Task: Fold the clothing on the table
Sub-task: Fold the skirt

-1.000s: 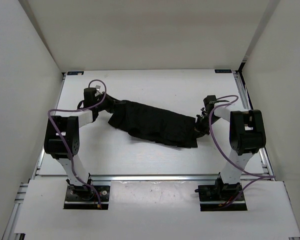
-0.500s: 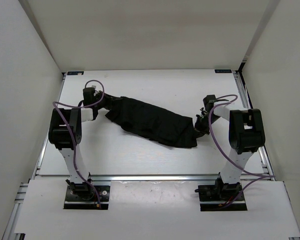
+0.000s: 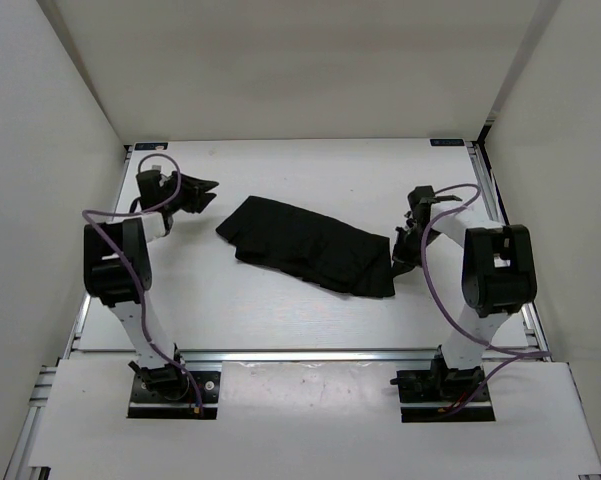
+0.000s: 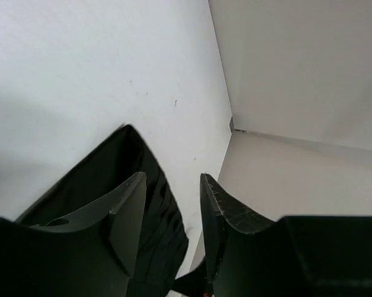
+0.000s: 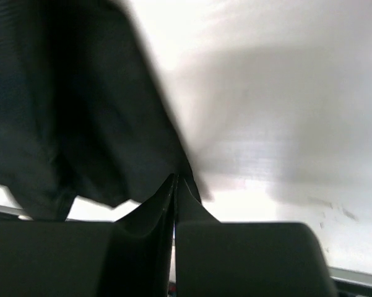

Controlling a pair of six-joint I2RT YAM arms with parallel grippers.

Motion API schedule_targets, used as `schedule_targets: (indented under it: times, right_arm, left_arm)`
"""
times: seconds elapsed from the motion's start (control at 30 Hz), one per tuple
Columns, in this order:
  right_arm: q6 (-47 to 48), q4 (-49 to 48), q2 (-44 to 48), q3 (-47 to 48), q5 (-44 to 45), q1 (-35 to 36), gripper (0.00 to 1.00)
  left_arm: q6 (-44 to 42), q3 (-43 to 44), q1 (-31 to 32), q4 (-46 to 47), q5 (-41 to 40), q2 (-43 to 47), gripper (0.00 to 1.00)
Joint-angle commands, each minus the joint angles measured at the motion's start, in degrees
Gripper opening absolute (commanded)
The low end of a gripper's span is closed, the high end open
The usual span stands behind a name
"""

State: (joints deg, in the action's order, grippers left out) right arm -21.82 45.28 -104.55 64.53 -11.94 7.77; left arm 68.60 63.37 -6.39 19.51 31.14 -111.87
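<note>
- The left gripper (image 3: 208, 193) has its jaws parted. The clothing (image 3: 310, 248) lies ahead of them and apart, with bare table (image 3: 280, 170) between the tips and its nearest corner.
- The right gripper (image 3: 398, 256) has its jaws pressed together at the clothing's other end, touching the edge there.
- The left wrist view looks along the left gripper (image 4: 172, 178). It shows the clothing (image 4: 164, 213) beyond the jaws, partly behind one finger (the pleats are plain here and not from above). White table (image 4: 80, 62) lies past the clothing and a wall (image 4: 297, 62) stands beyond the other finger.
- The right wrist view shows the right gripper (image 5: 175, 179) with its jaws shut flat on each other. The clothing (image 5: 68, 111) spreads ahead and to one side of them, its edge running down to the tips. Table (image 5: 266, 124) lies on the other side. Whether any fabric is caught in the jaws cannot be told.
- Only the top view shows the whole clothing, a long dark band lying slantwise between the two sets of jaws.
</note>
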Motion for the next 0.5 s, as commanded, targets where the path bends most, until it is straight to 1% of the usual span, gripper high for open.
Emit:
schedule_targets:
  times: [0.0, 0.07, 0.13, 0.17, 0.2, 0.23, 0.33, 0.47]
  right_arm:
    - [0.12, 1.23, 7.42, 4.10, 0.98, 1.45, 0.00]
    - [-0.58, 0.95, 8.49, 5.94, -1.14, 3.03, 0.00]
    - [-0.85, 0.16, 6.83, 9.01, -3.60, 3.74, 0.01]
    - [-0.24, -0.45, 5.60, 9.99, -5.44, 4.35, 0.09]
    - [0.02, -1.06, 4.54, 11.30, -7.46, 4.88, 0.14]
    - [0.29, -0.98, 3.75, 12.88, -8.44, 5.15, 0.22]
    - [0.38, -1.77, 1.11, 16.84, -10.64, 6.73, 0.22]
    - [1.17, -2.65, -0.82, 22.11, -14.07, 9.54, 0.15]
  left_arm:
    - [-3.99, -5.78, -0.73, -1.84, 4.44, 9.72, 0.50]
    - [-7.58, -7.64, 1.81, -4.73, 4.99, 13.42, 0.50]
    - [-11.19, -9.67, 4.35, -7.81, 3.68, 15.01, 0.51]
    - [-12.25, -10.54, 5.50, -8.17, 2.54, 15.19, 0.51]
    - [-13.91, -10.90, 5.60, -9.56, 1.74, 15.46, 0.51]
    - [-16.37, -10.64, 7.78, -10.62, -0.18, 14.85, 0.51]
    - [-20.24, -10.99, 9.12, -12.30, -4.23, 12.92, 0.50]
    - [-21.23, -10.64, 9.47, -11.86, -8.71, 9.75, 0.48]
